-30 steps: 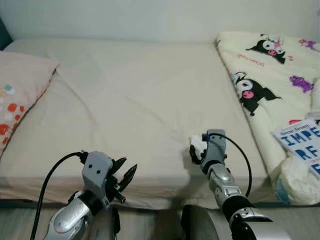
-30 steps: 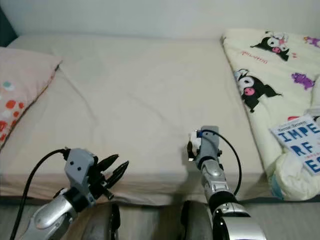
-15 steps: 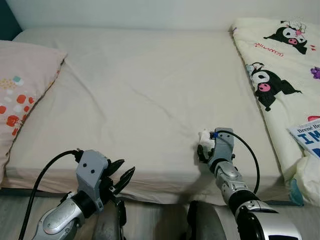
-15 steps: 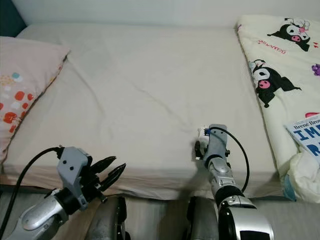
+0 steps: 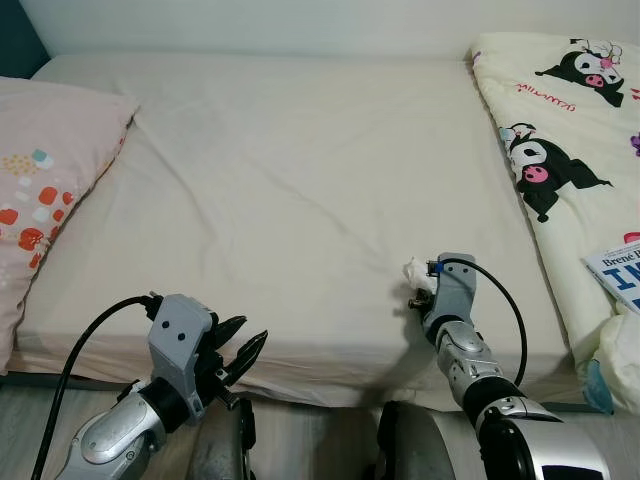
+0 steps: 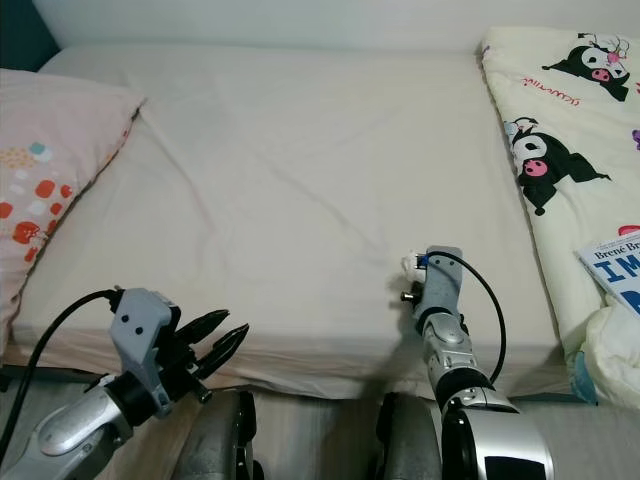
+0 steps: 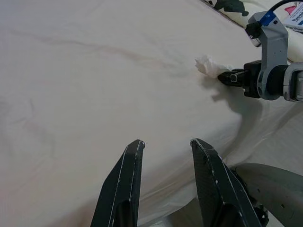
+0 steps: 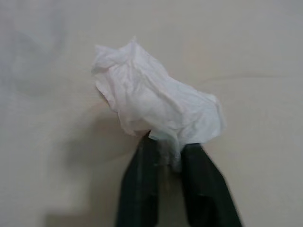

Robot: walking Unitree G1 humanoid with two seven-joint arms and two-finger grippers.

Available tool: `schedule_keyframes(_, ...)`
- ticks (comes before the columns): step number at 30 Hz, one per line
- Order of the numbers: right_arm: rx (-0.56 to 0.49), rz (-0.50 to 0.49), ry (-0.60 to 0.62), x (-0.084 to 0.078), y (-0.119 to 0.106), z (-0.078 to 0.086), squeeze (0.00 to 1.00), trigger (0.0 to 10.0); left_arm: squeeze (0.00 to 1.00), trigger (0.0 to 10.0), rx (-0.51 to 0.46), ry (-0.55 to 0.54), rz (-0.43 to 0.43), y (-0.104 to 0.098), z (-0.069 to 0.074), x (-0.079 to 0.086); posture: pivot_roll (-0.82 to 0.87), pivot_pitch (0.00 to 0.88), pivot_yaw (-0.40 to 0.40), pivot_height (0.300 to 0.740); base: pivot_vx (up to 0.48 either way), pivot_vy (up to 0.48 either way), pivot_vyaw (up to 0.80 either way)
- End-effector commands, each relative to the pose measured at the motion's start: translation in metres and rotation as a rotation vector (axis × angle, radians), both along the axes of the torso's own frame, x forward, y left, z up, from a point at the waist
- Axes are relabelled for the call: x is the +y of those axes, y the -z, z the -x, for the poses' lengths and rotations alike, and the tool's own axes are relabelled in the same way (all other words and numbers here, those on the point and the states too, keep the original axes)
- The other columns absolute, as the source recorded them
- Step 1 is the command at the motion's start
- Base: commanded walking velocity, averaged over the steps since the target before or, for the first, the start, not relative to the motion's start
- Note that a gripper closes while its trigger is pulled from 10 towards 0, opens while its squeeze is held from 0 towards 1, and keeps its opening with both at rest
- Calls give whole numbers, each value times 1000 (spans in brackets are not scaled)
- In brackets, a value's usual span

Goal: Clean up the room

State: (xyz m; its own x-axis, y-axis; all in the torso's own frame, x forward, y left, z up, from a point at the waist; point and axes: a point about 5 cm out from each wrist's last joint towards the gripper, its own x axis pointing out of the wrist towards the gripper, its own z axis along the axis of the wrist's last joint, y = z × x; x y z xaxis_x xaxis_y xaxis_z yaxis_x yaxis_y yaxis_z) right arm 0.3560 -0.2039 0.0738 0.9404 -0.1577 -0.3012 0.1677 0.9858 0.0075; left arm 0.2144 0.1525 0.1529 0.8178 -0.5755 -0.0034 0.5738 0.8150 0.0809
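Right wrist view: right gripper (image 8: pixel 166 150) now pinching tissue (image 8: pixel 156 104).

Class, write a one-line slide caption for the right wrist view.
Right tool pinches a crumpled white tissue just above the cream bedsheet.

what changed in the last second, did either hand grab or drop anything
The right hand grabbed the tissue; nothing dropped. The camera swung left, so more pillow shows and less quilt and book. The right hand has closed on the tissue over the bed, near its front edge. The left hand stays open and empty by the bed edge.
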Motion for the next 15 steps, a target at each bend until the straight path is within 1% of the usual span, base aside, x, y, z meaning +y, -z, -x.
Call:
schedule_keyframes(1,28,-7,8,-3,7,5,0,0,0,10000,33,0,-29,5,3,3,278,304,-24,591,0,0,0)
schedule_keyframes(4,28,-6,7,-2,7,5,0,0,0,10000,36,-3,-29,6,2,4,270,297,-27,591,0,0,0)
schedule_keyframes(6,15,-14,12,-1,6,4,0,0,0,10000,35,-13,-20,9,-2,4,221,270,-39,591,0,0,0)
schedule_keyframes(8,15,-14,12,-1,6,4,0,0,0,10000,35,-13,-20,9,-2,4,221,270,-39,591,0,0,0)
schedule_keyframes(9,6,-22,16,0,5,4,0,0,0,10000,34,-18,-14,12,-6,3,198,249,-45,591,0,0,0)
schedule_keyframes(10,-7,-31,16,3,7,5,0,0,0,10000,26,-21,-4,15,-11,-1,164,205,-56,591,0,0,0)
schedule_keyframes(11,-16,-38,14,6,9,6,0,0,0,10000,19,-21,5,18,-17,-4,145,179,-62,591,0,0,0)
schedule_keyframes(12,-16,-38,14,6,9,6,0,0,0,10000,19,-21,5,18,-17,-4,145,179,-62,591,0,0,0)
schedule_keyframes(13,-31,-39,0,13,12,8,0,0,0,10000,9,-23,13,21,-24,-9,126,142,-67,591,0,0,0)
schedule_keyframes(14,-31,-39,0,13,12,8,0,0,0,10000,9,-23,13,21,-24,-9,126,142,-67,591,0,0,0)
schedule_keyframes(15,-54,-26,-32,20,12,9,0,5490,0,10000,7,-37,20,22,-28,-10,115,114,-69,591,0,0,0)
